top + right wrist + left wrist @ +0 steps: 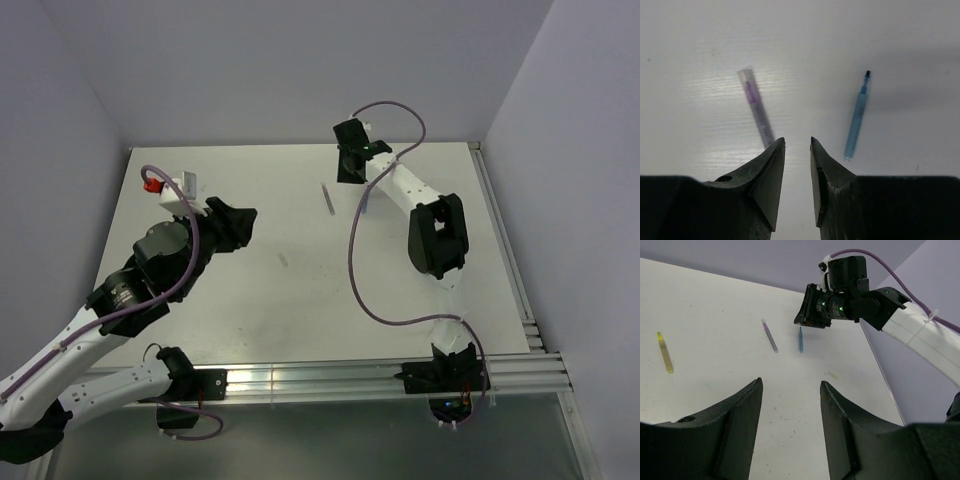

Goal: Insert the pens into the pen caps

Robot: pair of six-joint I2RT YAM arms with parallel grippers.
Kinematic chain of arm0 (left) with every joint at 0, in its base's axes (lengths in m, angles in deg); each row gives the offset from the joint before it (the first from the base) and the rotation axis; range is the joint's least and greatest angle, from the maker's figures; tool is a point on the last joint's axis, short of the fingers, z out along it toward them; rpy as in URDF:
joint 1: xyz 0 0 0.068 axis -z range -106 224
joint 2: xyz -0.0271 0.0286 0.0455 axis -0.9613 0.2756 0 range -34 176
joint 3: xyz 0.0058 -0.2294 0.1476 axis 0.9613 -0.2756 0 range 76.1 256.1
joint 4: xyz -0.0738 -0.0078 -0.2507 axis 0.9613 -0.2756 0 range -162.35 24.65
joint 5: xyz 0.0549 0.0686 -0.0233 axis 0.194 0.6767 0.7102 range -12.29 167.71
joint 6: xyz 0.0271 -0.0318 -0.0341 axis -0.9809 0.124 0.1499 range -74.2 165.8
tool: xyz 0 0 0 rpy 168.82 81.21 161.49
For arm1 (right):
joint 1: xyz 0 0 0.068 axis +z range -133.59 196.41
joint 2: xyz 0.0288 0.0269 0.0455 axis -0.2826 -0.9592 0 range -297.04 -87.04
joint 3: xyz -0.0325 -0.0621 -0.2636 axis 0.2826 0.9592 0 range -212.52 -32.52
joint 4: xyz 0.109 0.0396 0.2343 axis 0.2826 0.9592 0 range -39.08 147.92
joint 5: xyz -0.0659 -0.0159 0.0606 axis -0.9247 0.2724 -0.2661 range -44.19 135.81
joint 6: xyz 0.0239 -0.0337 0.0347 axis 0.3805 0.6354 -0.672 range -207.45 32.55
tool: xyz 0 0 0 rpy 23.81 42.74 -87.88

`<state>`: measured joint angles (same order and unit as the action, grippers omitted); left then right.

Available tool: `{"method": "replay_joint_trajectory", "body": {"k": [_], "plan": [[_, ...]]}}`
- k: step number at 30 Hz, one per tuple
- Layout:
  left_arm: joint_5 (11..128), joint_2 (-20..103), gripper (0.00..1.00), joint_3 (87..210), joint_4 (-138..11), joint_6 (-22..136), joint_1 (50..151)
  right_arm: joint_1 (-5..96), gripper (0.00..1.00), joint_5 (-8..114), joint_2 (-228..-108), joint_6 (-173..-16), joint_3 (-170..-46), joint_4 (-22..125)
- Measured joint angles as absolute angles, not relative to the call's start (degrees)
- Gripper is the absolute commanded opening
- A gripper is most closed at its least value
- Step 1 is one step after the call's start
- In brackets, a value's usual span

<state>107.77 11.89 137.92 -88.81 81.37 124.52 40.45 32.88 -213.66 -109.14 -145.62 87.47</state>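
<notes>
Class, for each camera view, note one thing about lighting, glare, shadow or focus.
Top external: a bright reflection sits on the table near its front edge. Left wrist: the left gripper is underlit, nearly black; the yellow pen reads clearly. Right wrist: glare washes the surface around the grey-purple pen, and soft shadow darkens it right of the blue pen.

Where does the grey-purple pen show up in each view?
Top external: grey-purple pen lies mid-table, just left of the right gripper.
Left wrist: pen upper middle, left of the blue pen.
Right wrist: pen left of centre, above the jaws.
Shared landmark: the right gripper, close beside it.
</notes>
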Motion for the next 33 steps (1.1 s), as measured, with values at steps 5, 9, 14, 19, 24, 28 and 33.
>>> {"method": "replay_joint_trajectory", "body": {"k": [5,9,14,19,24,28,33], "plan": [[107.53,11.19,0.55,137.37,-88.83,81.33,124.41,36.40,0.35,31.44,-213.93,-110.35,-143.48,88.00],[107.49,11.21,0.55,137.37,-88.85,81.20,124.35,33.45,0.35,31.11,-215.06,-110.96,-143.52,88.22],[107.49,11.21,0.55,137.37,-88.85,81.09,124.20,32.21,0.35,31.72,-218.71,-111.22,-145.45,88.24],[107.34,11.28,0.54,137.37,-88.85,81.09,124.02,32.29,0.37,32.79,-221.49,-111.24,-146.25,88.92],[106.96,11.89,0.54,137.37,-88.85,80.94,123.89,32.29,0.38,33.36,-222.63,-111.46,-147.65,89.51],[106.79,12.44,0.54,137.37,-88.83,80.94,123.78,32.27,0.38,33.42,-222.65,-111.46,-148.59,89.48],[106.22,12.90,0.54,137.37,-88.83,80.92,123.67,32.27,0.38,33.62,-222.89,-111.44,-148.68,89.51]]}}
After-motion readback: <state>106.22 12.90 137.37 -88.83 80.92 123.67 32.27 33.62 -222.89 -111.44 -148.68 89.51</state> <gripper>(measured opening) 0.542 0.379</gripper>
